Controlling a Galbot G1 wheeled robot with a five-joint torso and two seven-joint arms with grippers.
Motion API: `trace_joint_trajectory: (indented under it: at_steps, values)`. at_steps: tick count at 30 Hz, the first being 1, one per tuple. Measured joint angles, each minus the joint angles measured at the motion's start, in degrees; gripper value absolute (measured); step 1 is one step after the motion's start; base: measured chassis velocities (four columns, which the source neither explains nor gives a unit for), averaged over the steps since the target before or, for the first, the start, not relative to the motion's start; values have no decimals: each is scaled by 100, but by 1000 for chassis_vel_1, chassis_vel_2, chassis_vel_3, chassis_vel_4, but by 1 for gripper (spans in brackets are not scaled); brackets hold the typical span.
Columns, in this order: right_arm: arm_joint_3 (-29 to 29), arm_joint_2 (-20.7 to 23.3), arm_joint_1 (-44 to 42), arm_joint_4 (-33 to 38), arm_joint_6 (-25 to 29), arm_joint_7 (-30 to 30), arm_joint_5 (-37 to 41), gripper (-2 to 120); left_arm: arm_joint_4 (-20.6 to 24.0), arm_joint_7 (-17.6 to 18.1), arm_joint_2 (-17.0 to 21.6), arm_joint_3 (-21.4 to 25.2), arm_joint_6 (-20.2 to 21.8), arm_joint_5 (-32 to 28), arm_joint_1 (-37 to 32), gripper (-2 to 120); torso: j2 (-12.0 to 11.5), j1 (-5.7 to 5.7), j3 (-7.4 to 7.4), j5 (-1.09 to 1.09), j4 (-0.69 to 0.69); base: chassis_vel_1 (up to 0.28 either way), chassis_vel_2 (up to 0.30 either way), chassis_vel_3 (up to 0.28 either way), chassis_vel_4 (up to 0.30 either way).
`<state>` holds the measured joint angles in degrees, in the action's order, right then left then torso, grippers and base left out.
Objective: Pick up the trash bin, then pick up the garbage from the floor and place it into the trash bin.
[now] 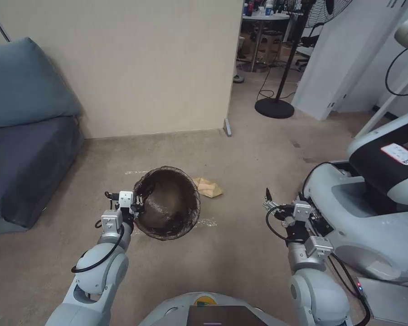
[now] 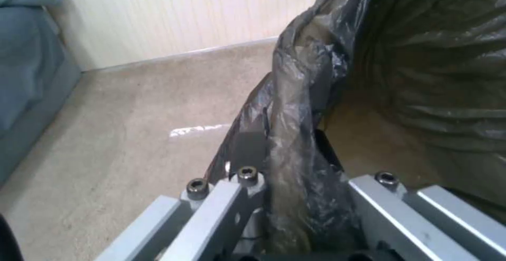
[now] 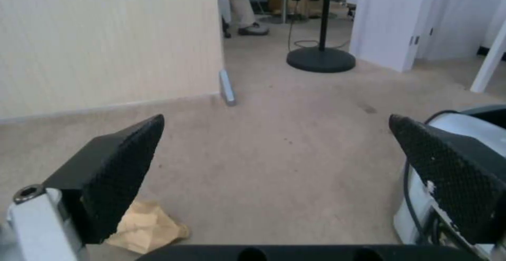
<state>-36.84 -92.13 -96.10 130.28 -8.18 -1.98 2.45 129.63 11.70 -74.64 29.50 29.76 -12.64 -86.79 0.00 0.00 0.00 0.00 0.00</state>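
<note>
My left gripper (image 1: 138, 204) has its fingers (image 2: 248, 154) pinching the bag-lined rim of the trash bin (image 1: 167, 203), which I hold tipped with its mouth toward the head camera, above the carpet (image 1: 240, 244). Just beyond its rim, a crumpled tan paper bag (image 1: 208, 187) lies on the floor. My right gripper (image 1: 268, 201) hovers well to the right, fingers (image 3: 121, 162) spread wide, beside another grey-white robot (image 1: 371, 217).

Left gripper (image 2: 287, 197) — clamped on trash bin (image 2: 421, 55) rim
</note>
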Motion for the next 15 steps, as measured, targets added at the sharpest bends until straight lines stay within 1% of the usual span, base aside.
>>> trace_joint_trajectory:
  at_steps: [7,11,15]
  values:
    - [3,0,2,-24,2,-1,0,100,-24,-29,8,232,19,23,-4,4,0,0,0,-1,-1,-78,85,80,-87]
    - [16,0,23,-42,2,-1,-1,100,-47,-126,25,484,20,38,-47,4,0,0,0,-1,1,-85,89,96,-84]
    - [23,0,35,-44,1,-1,-2,100,-47,-181,26,589,20,34,-71,4,0,0,0,-1,-1,-95,82,81,-80]
